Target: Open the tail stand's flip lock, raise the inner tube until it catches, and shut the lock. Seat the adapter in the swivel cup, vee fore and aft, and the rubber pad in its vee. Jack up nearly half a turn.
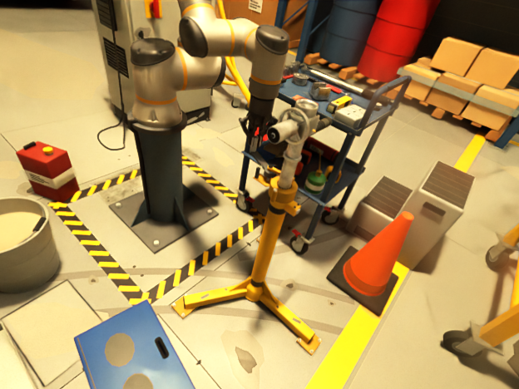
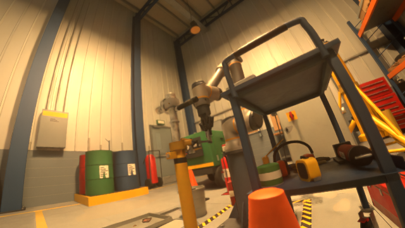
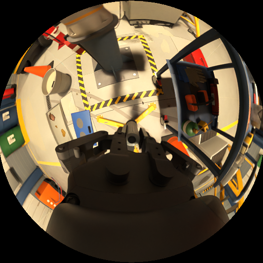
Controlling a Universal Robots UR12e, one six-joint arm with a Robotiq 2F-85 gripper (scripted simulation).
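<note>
The grey inner tube (image 1: 288, 167) rises out of the yellow tail stand (image 1: 268, 234), above the flip-lock collar (image 1: 283, 200). At the tube's top sit the jack head (image 1: 300, 112) and a horizontal crank handle (image 1: 280, 131) (image 2: 188, 103). The crank handle is not yet held by my gripper (image 1: 259, 133) (image 3: 132, 144), which is beside it, pointing down. In the wrist camera the handle's end (image 3: 132, 138) faces me between the fingers. I cannot pick out the adapter or the rubber pad.
The blue tool cart (image 1: 331, 125) stands right behind the stand, close to my wrist. An orange cone (image 1: 375, 259) and grey boxes (image 1: 419, 205) lie to the right. My arm's pedestal (image 1: 161, 180) is to the left, with a blue panel (image 1: 130, 351) on the floor.
</note>
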